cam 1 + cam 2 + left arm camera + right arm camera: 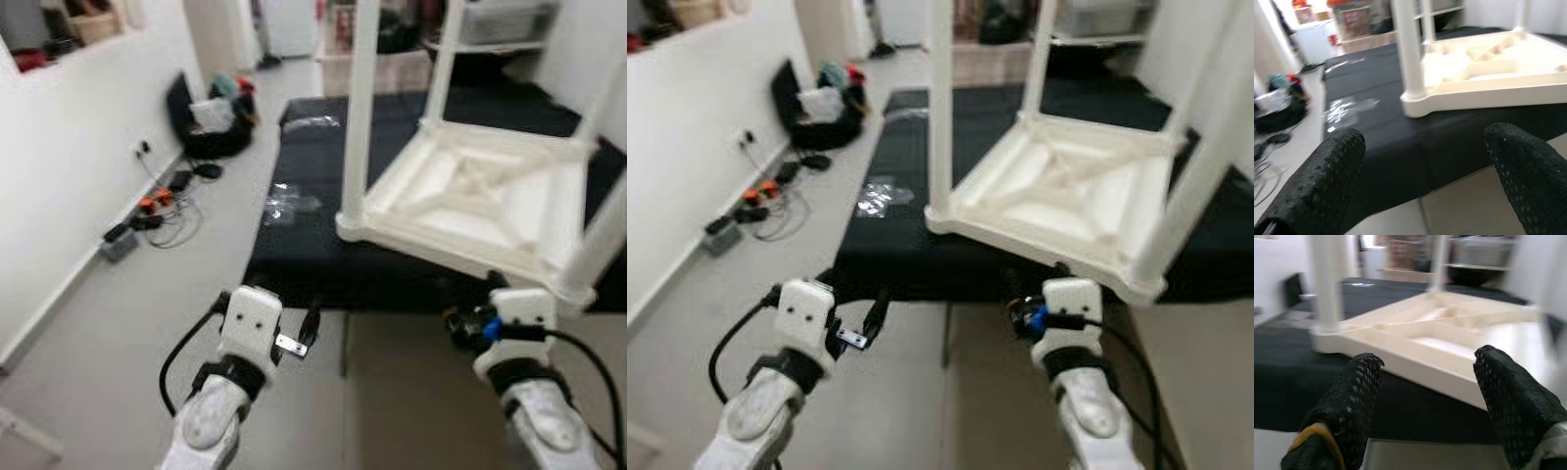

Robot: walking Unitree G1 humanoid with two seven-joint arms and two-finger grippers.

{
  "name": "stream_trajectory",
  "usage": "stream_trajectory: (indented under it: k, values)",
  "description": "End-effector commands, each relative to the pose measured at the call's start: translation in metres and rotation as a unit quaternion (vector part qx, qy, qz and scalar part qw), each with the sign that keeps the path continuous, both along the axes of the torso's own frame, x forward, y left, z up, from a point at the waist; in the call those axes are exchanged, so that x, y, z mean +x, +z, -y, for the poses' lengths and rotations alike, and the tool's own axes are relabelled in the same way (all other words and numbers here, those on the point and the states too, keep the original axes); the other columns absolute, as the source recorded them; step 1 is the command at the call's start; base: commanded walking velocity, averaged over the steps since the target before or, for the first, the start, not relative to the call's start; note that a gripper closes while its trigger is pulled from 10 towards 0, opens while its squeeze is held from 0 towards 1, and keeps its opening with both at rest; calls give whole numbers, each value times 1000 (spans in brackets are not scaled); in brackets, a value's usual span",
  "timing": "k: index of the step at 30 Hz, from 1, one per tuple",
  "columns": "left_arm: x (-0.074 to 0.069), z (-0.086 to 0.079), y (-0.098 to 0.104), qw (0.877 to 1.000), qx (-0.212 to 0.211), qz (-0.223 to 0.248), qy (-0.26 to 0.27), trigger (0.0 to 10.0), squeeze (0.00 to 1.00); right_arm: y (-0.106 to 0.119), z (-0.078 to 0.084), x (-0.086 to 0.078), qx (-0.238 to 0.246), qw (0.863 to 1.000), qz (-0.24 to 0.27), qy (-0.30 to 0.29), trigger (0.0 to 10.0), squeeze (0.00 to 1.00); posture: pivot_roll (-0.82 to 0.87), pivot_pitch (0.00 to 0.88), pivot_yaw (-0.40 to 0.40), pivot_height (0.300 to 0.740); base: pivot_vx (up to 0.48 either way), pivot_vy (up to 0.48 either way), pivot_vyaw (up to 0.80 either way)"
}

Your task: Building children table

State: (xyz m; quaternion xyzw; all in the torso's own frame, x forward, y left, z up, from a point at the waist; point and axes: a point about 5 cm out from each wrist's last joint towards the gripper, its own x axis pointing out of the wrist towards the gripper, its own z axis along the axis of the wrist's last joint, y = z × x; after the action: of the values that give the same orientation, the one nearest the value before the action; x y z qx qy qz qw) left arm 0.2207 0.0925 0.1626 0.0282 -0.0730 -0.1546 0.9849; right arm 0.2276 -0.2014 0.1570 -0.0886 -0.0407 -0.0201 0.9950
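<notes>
table (470,196) lying upturned on black mat (304,245) | left gripper (1420,161), right gripper (1422,382) gaping wide, near its edge | risk: possibly bumping a leg (358,108), tipping it

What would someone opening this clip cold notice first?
A white plastic children's table lies upside down on a black mat ahead of the robot, its legs pointing up. Both hands hang low before the mat's near edge, the left hand and the right hand open and empty. Left, tangled cables lie along the white wall.
</notes>
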Motion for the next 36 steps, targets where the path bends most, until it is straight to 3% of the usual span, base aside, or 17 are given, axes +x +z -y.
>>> stream_trajectory:
  k: [1, 10, 13, 19, 21, 24, 32, 36]
  values:
    - [1, -1, -1, 1000, -2, -7, 2, 10000, 0, 0, 0, 1, -6, 1000, -1, 0, 10000, 0, -7, 101, 13, 740, 0, 0, 0]
    - [2, -4, 0, 1000, -2, -8, 5, 10000, 0, 4, -9, 5, 1, 1000, 6, 7, 10000, 0, -2, 101, 7, 740, 0, 0, 0]
    - [0, -4, -2, 1000, 5, -12, 7, 10000, 0, 9, -12, 16, 4, 1000, 16, -10, 10000, 0, 8, 94, 4, 740, 313, -361, 0]
    - [0, -5, -2, 1000, 6, -16, 16, 10000, 0, 13, -9, 22, 2, 999, 25, -28, 10000, 0, 12, 94, 1, 740, 229, -59, 0]
    - [3, -9, 1, 1000, -2, -14, 22, 10000, 0, 17, 3, 25, -8, 996, 29, -87, 10000, 0, 16, 94, -2, 740, 0, 0, 0]
    - [3, -10, 2, 1000, -1, -12, 23, 10000, 0, 18, 5, 25, -14, 995, 33, -97, 10000, 0, 16, 94, -2, 740, 0, 0, 0]
    - [18, -39, 18, 996, 17, 25, 87, 10000, 0, 30, -31, 30, 68, 996, 48, 34, 10000, 0, 23, 102, 1, 740, 0, 0, 0]
    - [26, -54, 26, 992, 29, 41, 116, 10000, 0, 41, -37, 40, 76, 994, 60, 59, 10000, 0, 27, 103, -5, 740, 0, 0, 0]
